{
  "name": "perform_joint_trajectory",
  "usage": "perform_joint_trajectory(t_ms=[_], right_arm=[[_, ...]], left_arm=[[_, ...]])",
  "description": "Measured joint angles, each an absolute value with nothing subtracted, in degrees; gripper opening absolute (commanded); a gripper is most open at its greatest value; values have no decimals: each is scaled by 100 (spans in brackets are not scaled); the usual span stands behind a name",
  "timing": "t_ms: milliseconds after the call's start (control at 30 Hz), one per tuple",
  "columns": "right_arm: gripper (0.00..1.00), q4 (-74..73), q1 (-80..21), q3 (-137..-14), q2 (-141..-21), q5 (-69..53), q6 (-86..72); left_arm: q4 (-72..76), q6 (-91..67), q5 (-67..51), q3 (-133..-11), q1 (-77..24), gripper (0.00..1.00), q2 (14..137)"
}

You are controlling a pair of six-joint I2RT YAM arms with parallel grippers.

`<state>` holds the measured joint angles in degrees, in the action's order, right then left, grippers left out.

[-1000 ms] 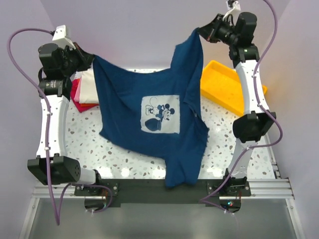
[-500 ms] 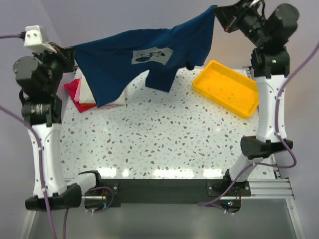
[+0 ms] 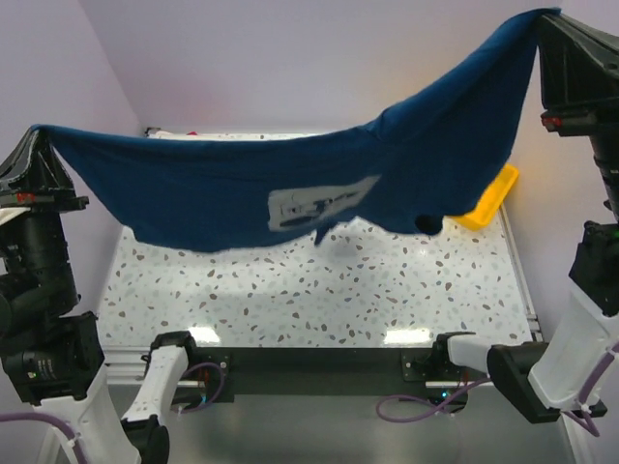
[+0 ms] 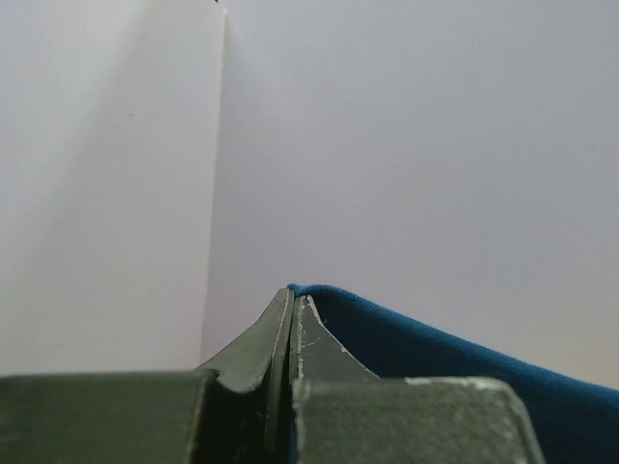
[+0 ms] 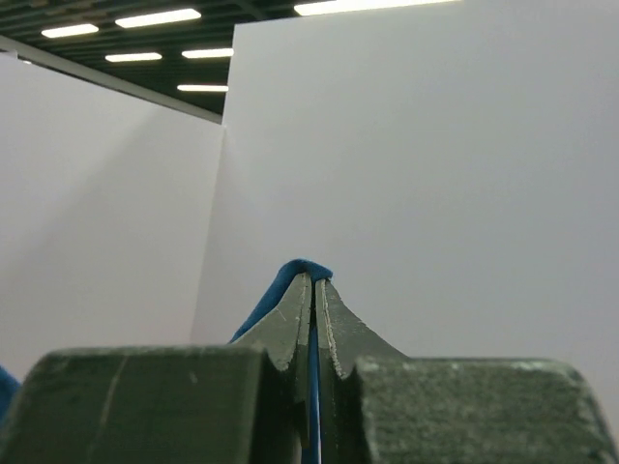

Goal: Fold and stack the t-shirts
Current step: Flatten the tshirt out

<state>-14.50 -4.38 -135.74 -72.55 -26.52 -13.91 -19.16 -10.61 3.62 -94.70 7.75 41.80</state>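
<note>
A navy blue t-shirt [image 3: 232,184] with a pale square print [image 3: 319,205] hangs stretched wide in the air, high above the table. My left gripper [image 3: 39,133] is shut on its left corner, and my right gripper [image 3: 547,15] is shut on its right corner, held higher. The cloth sags between them and its lower edge dangles over the table's middle. In the left wrist view the left gripper [image 4: 293,295] pinches blue cloth [image 4: 435,353] that runs off to the right. In the right wrist view the right gripper [image 5: 314,280] has blue cloth [image 5: 276,290] folded over its tips.
A yellow tray [image 3: 488,198] at the right is mostly covered by the shirt. The speckled table [image 3: 290,290] shows below the cloth, with its back part hidden. A black rail [image 3: 309,372] runs along the near edge. Pale walls stand close on both sides.
Both arms have risen and spread apart, still holding the shirt. The shirt went from hanging open over the middle of the table to spread wide and high, now covering the back of the table.
</note>
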Motion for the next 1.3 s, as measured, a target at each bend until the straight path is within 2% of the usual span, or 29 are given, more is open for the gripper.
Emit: perform_joint_trajectory(t_ms=[267, 533, 567, 600, 633, 667, 700, 733, 767, 800, 867, 1033, 1300], right_arm=[[0, -1133, -440, -13646, -7747, -2685, -1372], [0, -738, -519, -13778, -10165, -3015, -1758], [0, -731, -556, -13775, -10626, -3004, -1791], [0, -729, -604, -13775, -11087, -2967, -1800], [11, -757, -652, -13767, -11537, -2917, -1806], [23, -836, -709, -13747, -11994, -2832, -1822], [43, -910, -762, -13745, -12333, -2753, -1809], [79, -1037, -836, -13749, -12746, -2646, -1846], [90, -1203, -915, -13756, -13117, -2571, -1861], [98, -1385, -989, -13753, -13423, -2491, -1828], [99, -1621, -1127, -13607, -13778, -2377, -1828], [99, -1647, -1444, -12145, -13447, -2119, -1767], [99, -1562, -1865, -10307, -11504, -1931, -1490]], left_arm=[[-1933, -1234, 242, -8954, 775, 0, 4206], [-1590, -1391, -189, -7417, 775, 0, 5787], [-1420, -1380, -196, -7094, 775, 6, 6082], [-1356, -1365, -193, -6799, 775, 19, 6364], [-1299, -1317, -183, -6525, 775, 35, 6632], [-1245, -1299, -169, -6276, 775, 69, 6910], [-1238, -1247, -156, -6152, 775, 81, 7094], [-1232, -1260, -126, -6058, 775, 91, 7286], [-1225, -1234, -91, -6016, 775, 100, 7452], [-1199, -1238, -56, -6016, 775, 100, 7594], [-1135, -1258, 16, -6053, 775, 100, 7760], [-1094, -1245, 69, -6206, 655, 100, 7655], [-1575, -1914, 163, -5957, 23, 100, 7129]])
